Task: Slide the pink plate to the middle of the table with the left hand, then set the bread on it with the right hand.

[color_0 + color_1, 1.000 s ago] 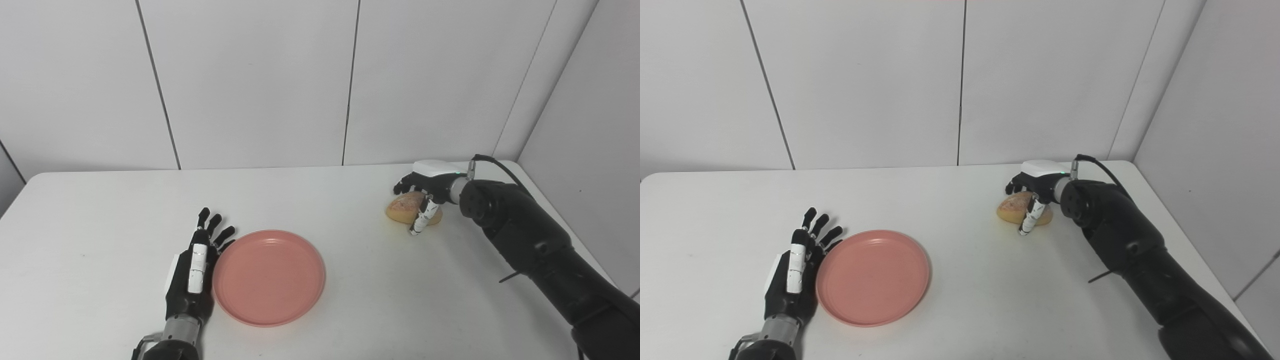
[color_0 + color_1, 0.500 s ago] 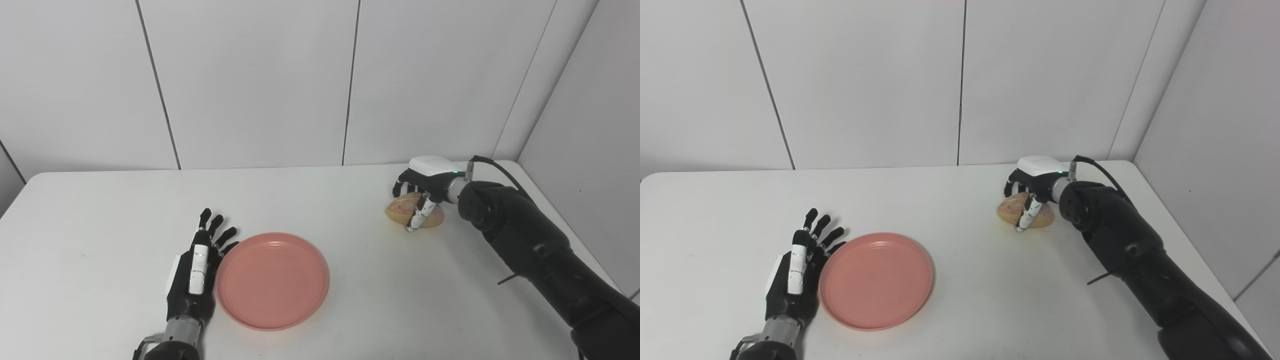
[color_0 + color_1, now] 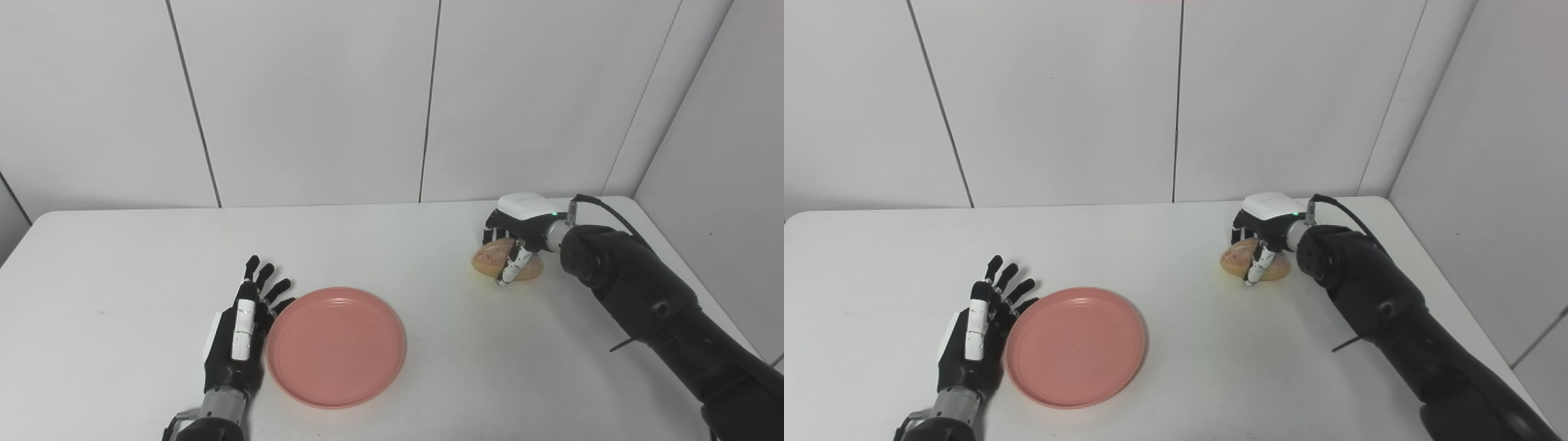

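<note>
The pink plate (image 3: 335, 346) lies flat on the white table (image 3: 465, 373), left of the middle. My left hand (image 3: 240, 334) is open, fingers stretched out, and its side rests against the plate's left rim. The bread (image 3: 487, 257), a tan rounded loaf, sits on the table at the far right. My right hand (image 3: 517, 228) is draped over it from above. Its dark fingers curl down behind the loaf and its white-banded thumb presses on the near side. The loaf's middle is hidden by the hand.
White wall panels (image 3: 306, 98) stand right behind the table's far edge. A side wall (image 3: 723, 141) runs close along the right edge. My right forearm (image 3: 661, 312) stretches across the table's right side.
The left hand and the pink plate have slid a little to the right. The right hand's fingers have curled down around the bread, which has stayed in place.
</note>
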